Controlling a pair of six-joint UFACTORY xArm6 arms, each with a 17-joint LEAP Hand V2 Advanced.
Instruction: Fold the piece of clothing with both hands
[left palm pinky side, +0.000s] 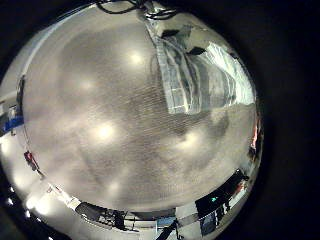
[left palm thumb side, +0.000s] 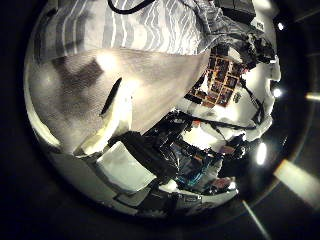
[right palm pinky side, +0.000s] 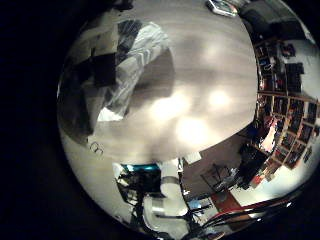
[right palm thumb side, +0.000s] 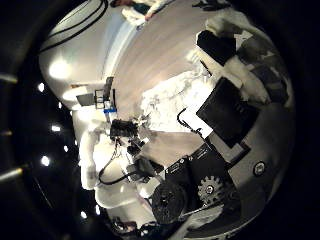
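From the left hand's little finger side there is one wide, flat table (left palm pinky side: 100, 130). Its top is smooth with fine lines running across it, and it has round shiny spots of light. One piece of clothing (left palm pinky side: 198, 72) lies flat on it, close to this palm. It is soft cloth with light and dark stripes. The table around it is bare.

From the left hand's thumb side the same striped cloth is spread out with a straight edge. One long, smooth, hard part of the left hand (left palm thumb side: 104, 112) sticks out straight over bare table, apart from the cloth. It has nothing in it. Past the table edge stand shelves (left palm thumb side: 216, 80) full of small things.

From the right hand's little finger side the cloth is close and bunched in soft folds. Two blocky dark finger parts (right palm pinky side: 100, 68) sit in front and hide part of it.

From the right hand's thumb side the right hand (right palm thumb side: 232, 100) is big and boxy, with round toothed wheels. The crumpled cloth lies right beside its fingers. I cannot tell if they grip it.
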